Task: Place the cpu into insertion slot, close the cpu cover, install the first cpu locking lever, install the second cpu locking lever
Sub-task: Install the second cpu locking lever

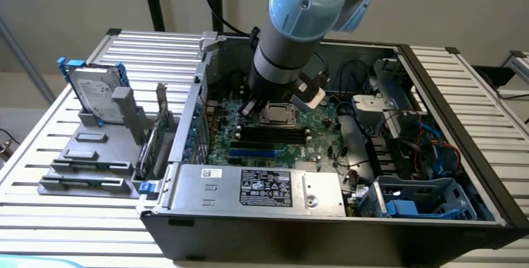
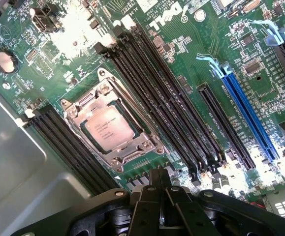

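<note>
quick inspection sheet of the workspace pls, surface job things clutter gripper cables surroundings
surface: slatted metal table carrying an open computer case
job's things: cpu seated in the insertion slot, cpu cover lying closed around it
clutter: hard drive standing in a grey holder beside the case
grippers: gripper shut, empty, above the green motherboard near the slot
cables: blue and black wires bundled at the exterior view's right inside the case
surroundings: plain wall behind

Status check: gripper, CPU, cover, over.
Black gripper shut, holding nothing, beside socket. Silver-topped square cpu seated, silvery metal cpu cover down around it. No obstruction seen.
</note>
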